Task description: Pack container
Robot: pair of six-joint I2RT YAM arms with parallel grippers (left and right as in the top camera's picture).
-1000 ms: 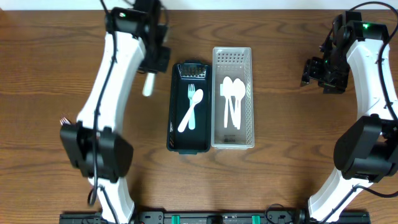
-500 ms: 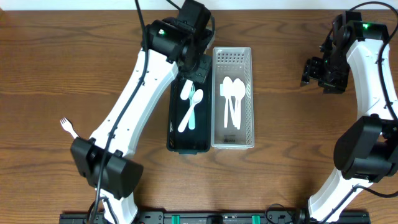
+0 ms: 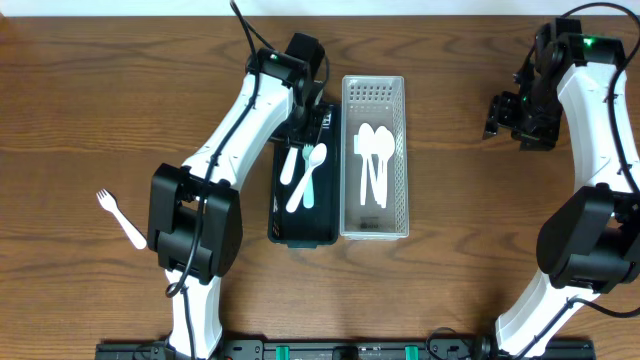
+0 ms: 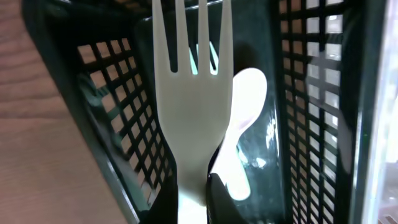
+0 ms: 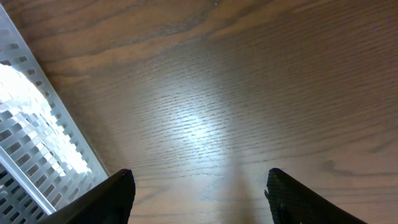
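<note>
My left gripper (image 3: 302,128) is shut on a white fork (image 3: 289,163) and holds it inside the black basket (image 3: 279,228). In the left wrist view the white fork (image 4: 189,106) sits between the fingers (image 4: 193,202), tines pointing away. Under it lie a white spoon (image 4: 241,118) and a teal fork (image 3: 309,180). The white basket (image 3: 400,225) next to it holds several white spoons (image 3: 374,160). Another white fork (image 3: 120,217) lies on the table at the far left. My right gripper (image 3: 508,115) is open and empty over bare wood, as the right wrist view (image 5: 202,193) shows.
The two baskets stand side by side in the middle of the wooden table. A corner of the white basket (image 5: 34,130) shows at the left of the right wrist view. The left arm's base (image 3: 234,349) stands near the loose fork.
My left gripper carried the white fork from left of the black basket to over it and down into it. The loose fork at far left came into view. The right arm is still.
</note>
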